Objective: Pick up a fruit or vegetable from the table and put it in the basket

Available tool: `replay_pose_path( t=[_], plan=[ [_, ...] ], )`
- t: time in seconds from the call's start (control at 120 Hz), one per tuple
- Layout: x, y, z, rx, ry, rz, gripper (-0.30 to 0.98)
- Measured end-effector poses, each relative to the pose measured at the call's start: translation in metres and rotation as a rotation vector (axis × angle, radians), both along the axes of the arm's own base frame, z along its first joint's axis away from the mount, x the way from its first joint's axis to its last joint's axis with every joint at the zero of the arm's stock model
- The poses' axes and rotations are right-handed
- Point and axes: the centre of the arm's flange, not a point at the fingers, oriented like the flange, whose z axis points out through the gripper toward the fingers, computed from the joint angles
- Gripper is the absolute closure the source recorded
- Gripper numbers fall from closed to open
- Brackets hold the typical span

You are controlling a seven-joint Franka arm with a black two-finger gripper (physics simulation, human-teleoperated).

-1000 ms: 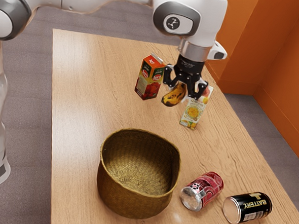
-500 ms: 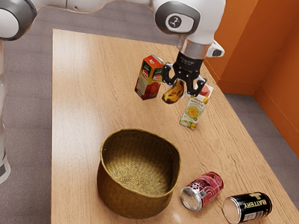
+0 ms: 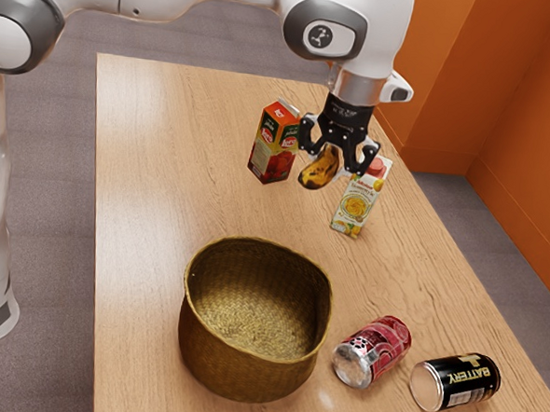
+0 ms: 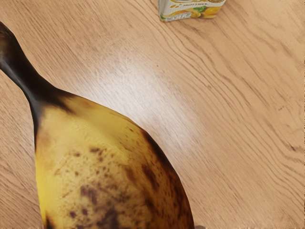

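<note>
A speckled, dark-stemmed banana (image 3: pixel 319 169) hangs above the wooden surface (image 3: pixel 153 208), gripped between the two fingers of my black hand (image 3: pixel 335 161). In the exterior view, a white-and-yellow carton (image 3: pixel 357 206) stands near the fruit, to the view's right, and a red-and-green carton (image 3: pixel 275 145) stands upright to its left. Well apart from the banana sits the woven basket (image 3: pixel 246 372), open side up. Just beside it lies a red can (image 3: pixel 374 350) on its side, with a black can (image 3: pixel 456 380) marked "BATTERY" beyond.
</note>
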Motion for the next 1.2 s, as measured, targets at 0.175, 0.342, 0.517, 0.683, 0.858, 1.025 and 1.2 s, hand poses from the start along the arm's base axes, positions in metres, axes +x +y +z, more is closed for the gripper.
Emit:
replay_pose_path(
  t=[0.175, 0.342, 0.517, 0.683, 0.858, 1.025, 1.2],
  plan=[
    [-0.002, -0.011, 0.000, 0.000, 0.002, -0.018, 0.55],
    [-0.006, -0.027, 0.001, -0.002, -0.001, -0.045, 0.55],
    [-0.018, -0.059, 0.008, -0.006, -0.010, -0.100, 0.55],
    [-0.035, -0.115, 0.007, -0.008, -0.009, -0.205, 0.55],
    [-0.058, -0.167, 0.007, -0.010, -0.009, -0.307, 0.55],
    [-0.069, -0.192, 0.005, -0.010, -0.008, -0.356, 0.55],
    [-0.071, -0.197, 0.003, -0.009, -0.005, -0.365, 0.55]
  ],
)
